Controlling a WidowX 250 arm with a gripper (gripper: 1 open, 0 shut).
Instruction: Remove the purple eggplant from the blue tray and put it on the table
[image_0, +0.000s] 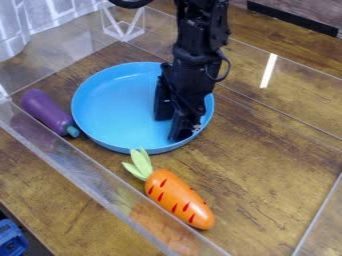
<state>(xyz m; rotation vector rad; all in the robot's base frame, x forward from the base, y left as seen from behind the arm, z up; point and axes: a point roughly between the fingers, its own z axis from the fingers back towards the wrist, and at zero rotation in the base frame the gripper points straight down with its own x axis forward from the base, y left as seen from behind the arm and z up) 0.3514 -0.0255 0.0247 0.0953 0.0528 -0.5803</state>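
The purple eggplant (48, 112) lay outside the blue tray (123, 108), just beside its rim at about nine o'clock, on the brown wooden table (254, 150). Its green cap pointed toward the tray. The black gripper (179, 124) reached down from twelve o'clock over the right half of the tray, its tip low between four and five o'clock. Its fingers seemed to blend into one dark shape, so whether they were spread or pressed together could not be told. The orange carrot (179, 199) lay at about five o'clock from the tray, its leaves nearest the rim.
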